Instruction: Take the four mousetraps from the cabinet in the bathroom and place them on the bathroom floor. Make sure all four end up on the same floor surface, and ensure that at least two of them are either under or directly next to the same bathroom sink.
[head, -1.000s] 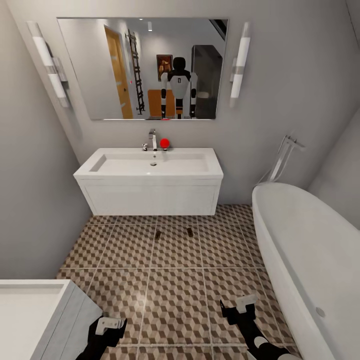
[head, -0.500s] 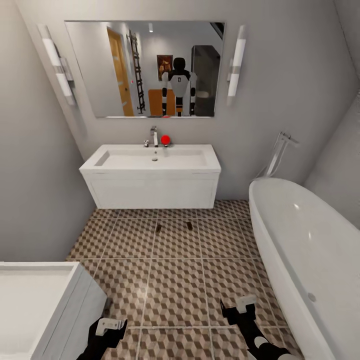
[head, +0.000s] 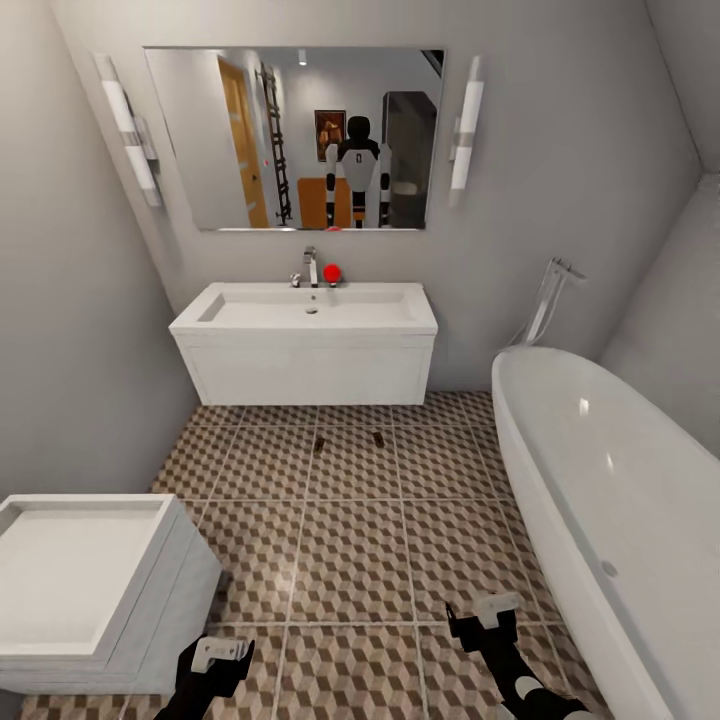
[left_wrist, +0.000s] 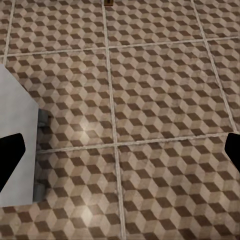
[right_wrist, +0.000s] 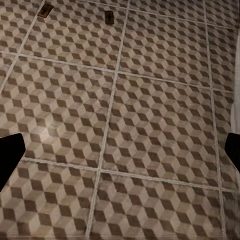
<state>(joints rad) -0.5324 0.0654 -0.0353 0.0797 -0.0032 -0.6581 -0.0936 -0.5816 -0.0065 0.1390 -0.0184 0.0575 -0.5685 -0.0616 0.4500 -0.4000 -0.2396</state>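
My left gripper (head: 215, 655) and right gripper (head: 487, 615) hang low over the bathroom floor (head: 350, 560), fingers spread, holding nothing. Beside my left stands a white vanity unit (head: 90, 590). Farther on, two mousetraps (head: 319, 443) (head: 379, 438) lie on the tiles just before the sink (head: 310, 345).

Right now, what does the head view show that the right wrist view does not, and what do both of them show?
Head view and not right wrist view: the sink under a mirror, the bathtub, a smaller white unit, and both arms, with the left gripper and right gripper held low over the floor.

Right wrist view and not head view: a closer look at the tiles, with the dark tips of the right gripper's own fingers wide apart.

Both: the bathroom floor and two mousetraps lying on it, apart from each other, in front of the sink.
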